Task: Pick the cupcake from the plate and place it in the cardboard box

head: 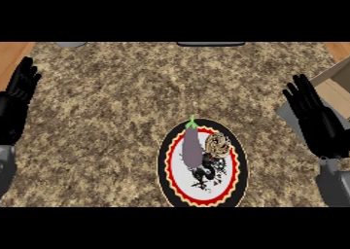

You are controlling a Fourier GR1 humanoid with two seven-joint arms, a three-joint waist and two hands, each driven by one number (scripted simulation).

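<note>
A round plate with a black rim, red-and-yellow border and a rooster picture lies at the counter's near middle. On it rest a purple eggplant with a green stem and, just to its right, a small brown cupcake. The cardboard box stands at the right edge, partly cut off. My right hand is open, fingers up, between plate and box, touching neither. At the left edge, my left hand rests open with fingers up.
The counter top is speckled brown granite, with wooden strips at the far corners. A grey object and a dark flat object peek in at the far edge.
</note>
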